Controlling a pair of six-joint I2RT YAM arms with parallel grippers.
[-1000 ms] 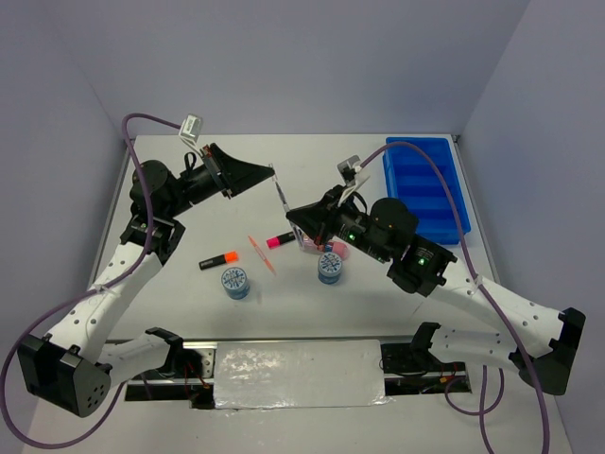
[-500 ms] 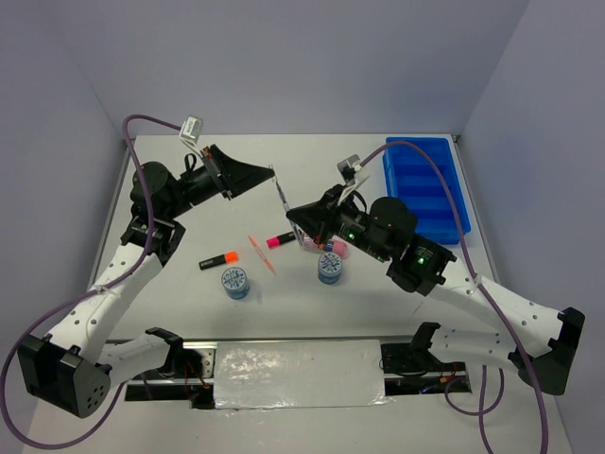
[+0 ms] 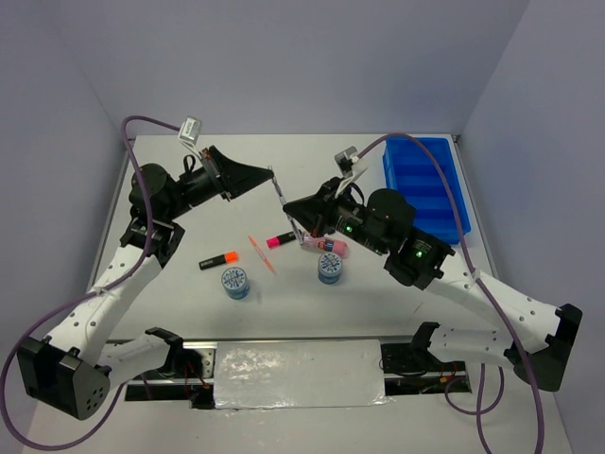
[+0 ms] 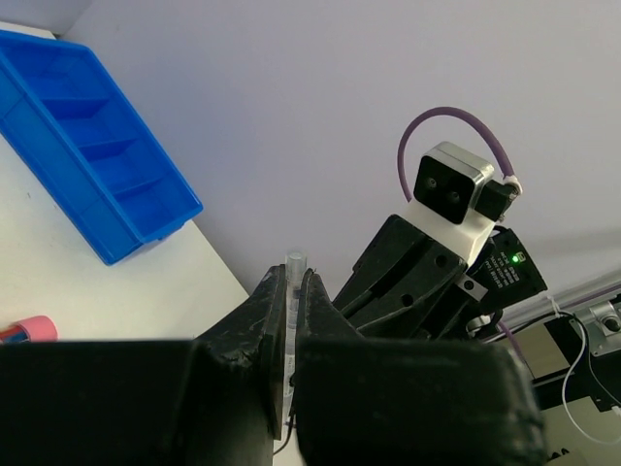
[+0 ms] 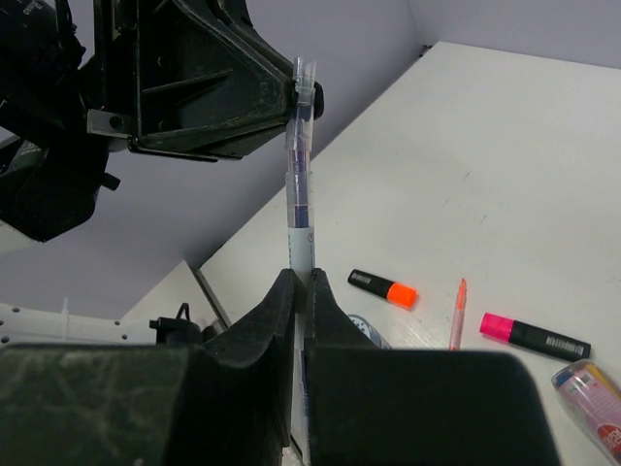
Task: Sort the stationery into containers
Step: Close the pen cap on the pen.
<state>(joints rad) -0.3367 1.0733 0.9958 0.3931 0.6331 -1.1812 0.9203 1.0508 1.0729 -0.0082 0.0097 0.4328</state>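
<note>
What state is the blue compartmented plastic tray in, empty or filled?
Empty, as far as visible: the blue plastic tray's compartments show only bare blue floor in top and left wrist views; its near end is hidden.

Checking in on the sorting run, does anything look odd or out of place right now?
One thing: the thin pen is held in the air by both grippers at once, the left gripper clamped on one end and the right gripper around its middle. Nothing looks spilled or damaged.

A thin pen [image 3: 281,197] held aloft; highlighters [image 3: 217,259], discs [image 3: 234,281] and pink tube [image 3: 326,246] lie left of blue tray [image 3: 440,203].
</note>
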